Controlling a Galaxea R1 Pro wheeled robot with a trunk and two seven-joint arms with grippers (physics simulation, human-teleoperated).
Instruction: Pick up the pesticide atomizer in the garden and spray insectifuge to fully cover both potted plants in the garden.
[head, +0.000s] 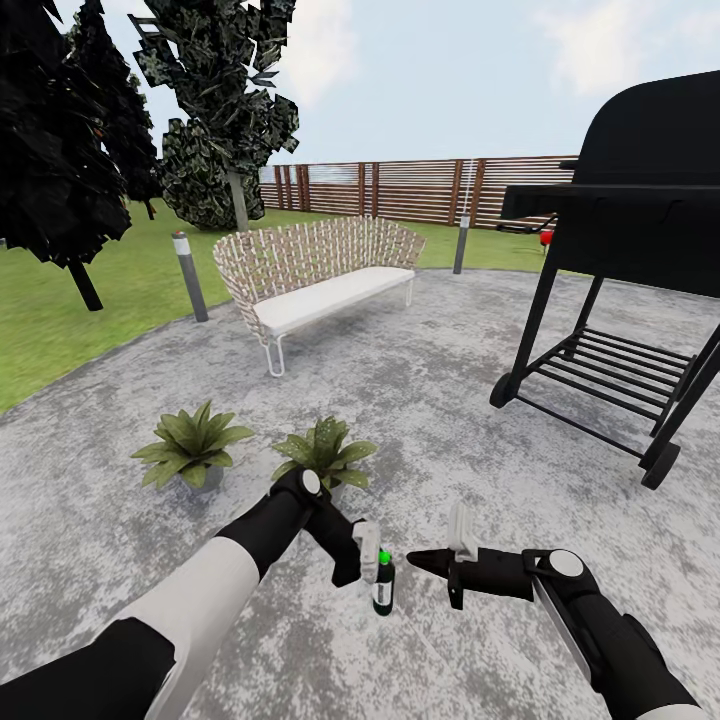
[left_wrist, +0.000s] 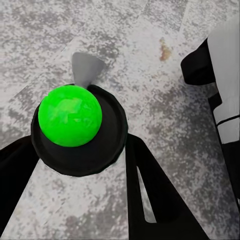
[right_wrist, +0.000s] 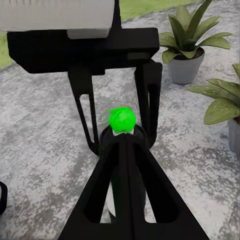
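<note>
We find the atomizer (head: 383, 585) upright in the air in front of the right gripper, left gripper (head: 366, 556) fingers closed on it, holding it; right gripper (head: 425, 562) state unclear.

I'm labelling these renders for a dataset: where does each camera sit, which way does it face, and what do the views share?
Head view: on the robot's head, facing forward and down across grey mottled paving toward a wicker bench; both arms show.
Left wrist view: above the left end effector, looking down on the slim dark-green bottle with a bright green top.
Right wrist view: behind the right end effector, facing the left one and the two leafy potted plants.
Shared: the bottle and the paving appear in all three.
</note>
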